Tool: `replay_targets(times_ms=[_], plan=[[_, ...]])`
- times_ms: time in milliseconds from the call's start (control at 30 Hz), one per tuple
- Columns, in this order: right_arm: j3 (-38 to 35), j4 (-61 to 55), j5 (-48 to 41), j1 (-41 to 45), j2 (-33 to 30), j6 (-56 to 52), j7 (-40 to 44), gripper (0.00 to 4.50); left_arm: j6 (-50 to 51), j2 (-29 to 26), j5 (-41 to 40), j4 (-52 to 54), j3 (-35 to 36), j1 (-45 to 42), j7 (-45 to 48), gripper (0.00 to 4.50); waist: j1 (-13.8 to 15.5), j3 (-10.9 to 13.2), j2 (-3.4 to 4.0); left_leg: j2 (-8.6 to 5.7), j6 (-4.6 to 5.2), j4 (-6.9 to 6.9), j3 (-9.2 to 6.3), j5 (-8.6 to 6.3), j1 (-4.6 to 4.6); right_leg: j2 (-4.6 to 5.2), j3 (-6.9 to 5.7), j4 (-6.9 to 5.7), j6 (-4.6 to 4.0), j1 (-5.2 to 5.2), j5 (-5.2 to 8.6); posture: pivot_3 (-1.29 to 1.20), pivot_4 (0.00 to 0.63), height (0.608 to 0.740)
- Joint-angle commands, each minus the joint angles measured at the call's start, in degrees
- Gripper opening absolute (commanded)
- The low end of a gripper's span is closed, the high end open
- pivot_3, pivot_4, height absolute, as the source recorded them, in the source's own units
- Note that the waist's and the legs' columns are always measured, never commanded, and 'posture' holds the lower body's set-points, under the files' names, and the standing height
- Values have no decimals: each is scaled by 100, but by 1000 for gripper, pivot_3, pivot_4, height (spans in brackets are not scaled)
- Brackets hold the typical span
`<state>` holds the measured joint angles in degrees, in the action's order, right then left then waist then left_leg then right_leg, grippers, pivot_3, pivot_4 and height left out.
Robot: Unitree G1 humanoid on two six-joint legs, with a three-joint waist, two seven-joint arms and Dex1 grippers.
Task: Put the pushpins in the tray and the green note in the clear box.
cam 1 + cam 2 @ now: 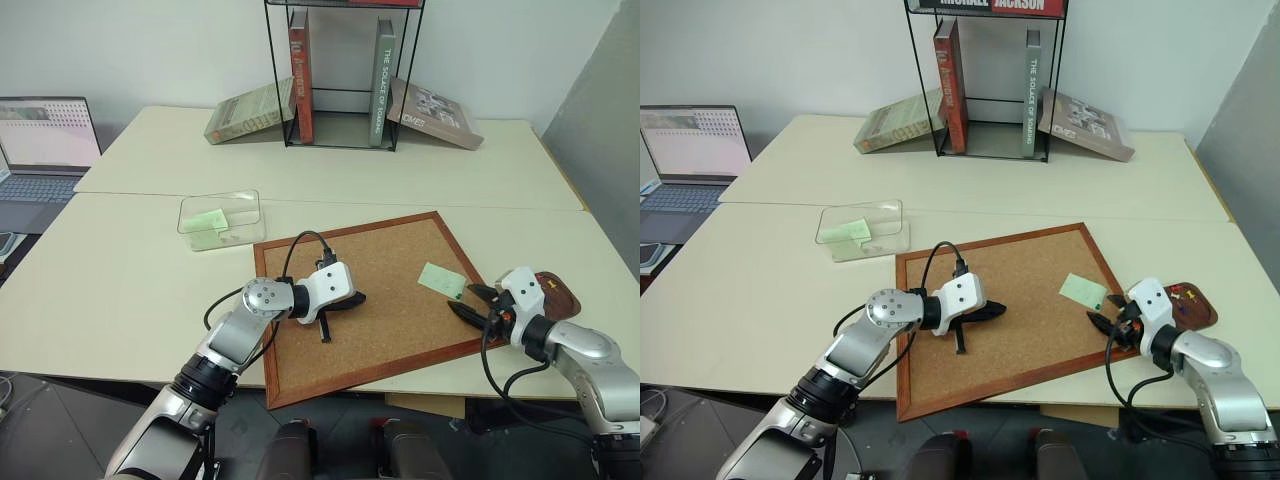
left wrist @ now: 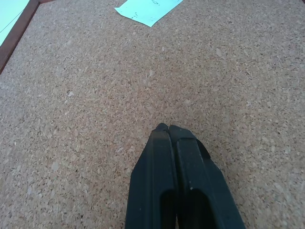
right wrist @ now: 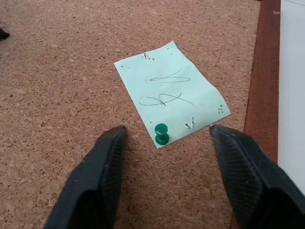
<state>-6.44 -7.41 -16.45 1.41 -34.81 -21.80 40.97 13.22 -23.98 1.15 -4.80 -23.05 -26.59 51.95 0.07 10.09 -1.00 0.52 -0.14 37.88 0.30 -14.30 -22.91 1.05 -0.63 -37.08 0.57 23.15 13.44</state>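
Fingers of the right gripper (image 3: 164,136) stand apart, straddling a green pushpin (image 3: 161,133) stuck in the near corner of the green note (image 3: 170,96); nothing is grasped yet, and the spread looks set to close on the pin head. The note lies flat on the cork board (image 1: 390,310), pinned near the board's right edge. The left gripper (image 2: 169,130) is clenched on nothing, its tips resting on bare cork mid-board, perhaps steadying it. The tray (image 1: 1205,312) sits just beyond the board's right edge with pins in it. The clear box (image 1: 222,220), well apart on the table, holds another green slip.
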Motion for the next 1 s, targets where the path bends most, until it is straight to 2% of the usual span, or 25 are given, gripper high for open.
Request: replay_targets(times_ms=[33, 333, 633, 1000], plan=[[-68, -100, 5, 42, 15, 116, -50, 1896, 216, -104, 238, -197, -171, 162, 15, 0, -1, 0, 0, 0, 0, 0, 1, 0, 0, 0, 0, 0, 0, 0, 0, 0, 150, 740], [-216, -203, -112, -34, -28, 63, -68, 43, 218, -114, 233, -186, -179, 181, 22, 0, -1, 0, 0, 0, 0, -1, 0, 0, 0, 0, 0, 0, 0, 0, 0, 0, 150, 740], [-432, -663, -264, 65, -95, 162, -49, 5, 199, -119, 241, -220, -194, 195, 32, 0, 0, 1, 1, -1, 0, -2, 0, 0, -2, 0, 0, 0, 3, 2, -2, 0, 150, 740], [-611, -1193, -758, 406, -36, -266, -111, 5, 75, -22, 190, -245, -137, 99, -38, 0, -6, -4, -4, 3, 0, -3, -2, 0, 0, 0, -2, 0, 1, 1, -1, 0, 150, 740]])
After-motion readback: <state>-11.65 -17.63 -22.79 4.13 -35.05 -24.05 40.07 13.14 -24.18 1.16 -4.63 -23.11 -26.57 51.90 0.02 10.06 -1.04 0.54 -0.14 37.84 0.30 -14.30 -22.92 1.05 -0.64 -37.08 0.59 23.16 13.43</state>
